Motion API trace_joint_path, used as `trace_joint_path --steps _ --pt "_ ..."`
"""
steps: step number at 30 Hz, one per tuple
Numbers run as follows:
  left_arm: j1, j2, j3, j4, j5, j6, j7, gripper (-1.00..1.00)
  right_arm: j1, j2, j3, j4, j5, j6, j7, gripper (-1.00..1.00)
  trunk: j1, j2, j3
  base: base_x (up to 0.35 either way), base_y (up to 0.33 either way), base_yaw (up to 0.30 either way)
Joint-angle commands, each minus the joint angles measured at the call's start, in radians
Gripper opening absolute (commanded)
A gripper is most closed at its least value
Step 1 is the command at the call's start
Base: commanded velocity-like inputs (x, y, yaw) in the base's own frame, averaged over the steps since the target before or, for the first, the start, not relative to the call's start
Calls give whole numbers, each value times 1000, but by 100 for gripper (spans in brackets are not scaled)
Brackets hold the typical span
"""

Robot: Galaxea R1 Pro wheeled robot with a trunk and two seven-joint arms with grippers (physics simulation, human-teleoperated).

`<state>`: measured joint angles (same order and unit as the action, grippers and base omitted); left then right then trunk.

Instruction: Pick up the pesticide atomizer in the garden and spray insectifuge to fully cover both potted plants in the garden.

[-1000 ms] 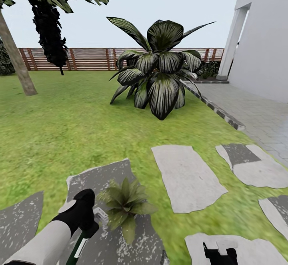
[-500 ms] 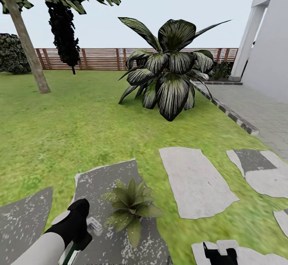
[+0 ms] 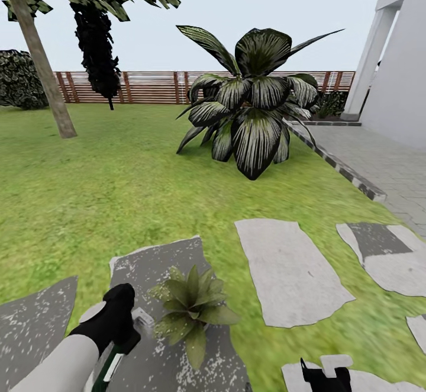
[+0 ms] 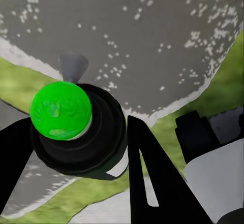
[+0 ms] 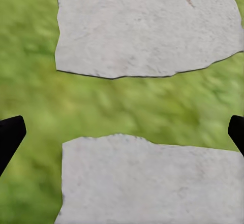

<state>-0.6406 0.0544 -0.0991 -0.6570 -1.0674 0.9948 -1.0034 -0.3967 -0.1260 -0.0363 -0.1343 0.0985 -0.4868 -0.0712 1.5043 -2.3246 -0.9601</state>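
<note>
**Head view: sprayer in hand, first plant within reach**

Head view shows that the whole scene has slid only a little since half a second ago, after a bigger swing in the half second before that, so the robot's turn looks nearly finished rather than anything in the garden having moved. The potted plant [image 3: 190,312] now sits low in the picture on a grey stepping stone [image 3: 163,262], and the left gripper [image 3: 139,327] hangs just beside the plant on the robot's left side, a touch higher than a moment ago.

That gripper is clamped around the pesticide atomizer [image 3: 112,368]; in the left wrist view the black fingers [image 4: 152,178] press either side of the dark bottle, whose green cap [image 4: 61,110] faces the camera and small grey nozzle [image 4: 73,67] points out sideways. My guess is the next job is swinging the nozzle over to the leaves, since it seems aimed beside the plant, not at it.

The right gripper [image 3: 324,374] waits well to the plant's right, above another pale slab [image 5: 147,26], its fingertips [image 5: 10,135] spread wide with nothing between them.

Beyond the plant stands the big striped-leaf shrub [image 3: 251,105], further back a wooden fence [image 3: 148,87], and a palm trunk [image 3: 41,60] off to the far left. Nothing lies between gripper and plant. I can make out just one small rosette here.
</note>
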Motion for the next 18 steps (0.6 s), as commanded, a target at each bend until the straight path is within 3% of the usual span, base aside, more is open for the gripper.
trace_joint_path --steps 1,7,10,11,13,14,16,18 --pt "-30 3 -4 -23 -6 6 -20 -100 -1 0 -4 1 10 -2 -5 100 0 0 -1 0 0 0" --pt "-177 8 -10 -43 -28 1 -173 -100 -1 0 -4 1 10 -2 -5 100 0 0 -1 0 0 0" --pt "-228 7 -10 -40 -88 2 -199 -100 -1 0 -4 1 10 -2 -5 100 0 0 -1 0 0 0" --pt "-246 1 -14 -35 -115 -1 -237 -100 -1 0 -4 1 10 -2 -5 100 0 0 -1 0 0 0" --pt "-249 -1 -29 -33 -131 -6 -290 -100 -1 0 -4 1 11 -2 -5 100 0 0 -1 0 0 0" --pt "-250 -1 -49 -31 -140 -8 -317 -100 -1 0 -4 1 11 -2 -5 100 0 0 -1 0 0 0" --pt "-250 1 -166 -29 -169 -10 -417 -100 -1 0 -4 1 11 -2 -5 100 0 0 -1 0 0 0" --pt "-249 1 -216 -29 -177 -10 -480 -100 -1 0 -4 1 11 -2 -5 100 0 0 -1 0 0 0"
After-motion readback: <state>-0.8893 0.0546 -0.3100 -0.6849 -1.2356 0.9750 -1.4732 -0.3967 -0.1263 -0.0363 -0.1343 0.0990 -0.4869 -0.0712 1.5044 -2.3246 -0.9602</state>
